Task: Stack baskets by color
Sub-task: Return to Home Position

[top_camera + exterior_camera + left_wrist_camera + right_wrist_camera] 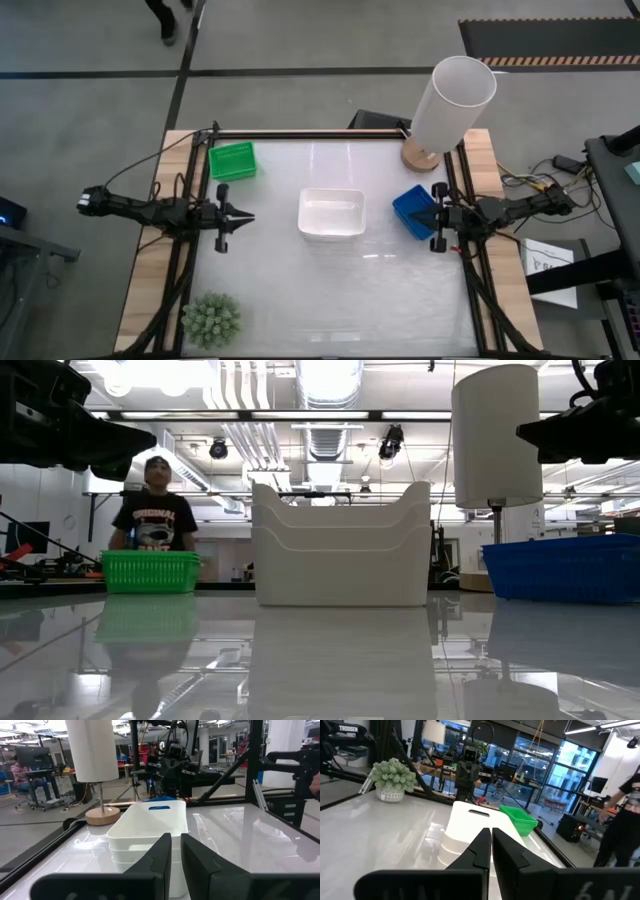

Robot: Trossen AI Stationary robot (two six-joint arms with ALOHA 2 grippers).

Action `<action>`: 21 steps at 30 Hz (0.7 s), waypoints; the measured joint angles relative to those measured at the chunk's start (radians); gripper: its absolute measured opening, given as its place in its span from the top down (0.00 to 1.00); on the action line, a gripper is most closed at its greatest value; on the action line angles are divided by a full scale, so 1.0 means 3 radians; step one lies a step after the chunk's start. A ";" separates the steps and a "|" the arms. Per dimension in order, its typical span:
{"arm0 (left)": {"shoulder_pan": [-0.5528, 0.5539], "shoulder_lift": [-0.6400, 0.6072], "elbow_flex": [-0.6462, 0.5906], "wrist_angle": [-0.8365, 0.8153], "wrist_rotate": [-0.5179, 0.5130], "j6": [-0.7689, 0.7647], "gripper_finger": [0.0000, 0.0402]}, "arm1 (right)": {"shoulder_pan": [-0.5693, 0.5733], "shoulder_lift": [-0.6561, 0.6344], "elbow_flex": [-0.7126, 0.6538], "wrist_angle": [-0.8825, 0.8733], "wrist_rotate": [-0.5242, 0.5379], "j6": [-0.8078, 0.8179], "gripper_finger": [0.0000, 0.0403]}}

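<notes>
Tall cyl. [455, 100] near blue baskets [408, 206].

Baskets [331, 213] abreast, cylinder [452, 100] behind (plant [211, 319] in front)

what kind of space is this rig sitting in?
Most likely a robotics lab or workshop, not a home or a production line. Exposed ceiling ducts run overhead, the concrete floor has taped lines, and a workstation with monitors stands beyond the table.

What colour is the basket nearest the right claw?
That basket is blue; the high view shows it best.
</notes>
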 joint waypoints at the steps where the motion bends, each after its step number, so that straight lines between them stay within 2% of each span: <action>1: 0.0000 0.0006 0.0000 0.0001 0.0000 0.0001 0.94 | 0.0000 0.0003 0.0000 -0.0001 0.0000 -0.0012 0.98; 16: 0.0000 0.0021 -0.0001 0.0000 -0.0003 -0.0003 0.94 | -0.0022 -0.0002 0.0000 -0.0010 0.0029 -0.0083 0.98; 21: 0.0001 0.0035 -0.0001 -0.0016 -0.0147 0.0001 0.94 | -0.0035 -0.0002 -0.0001 -0.0010 0.0089 -0.0088 0.98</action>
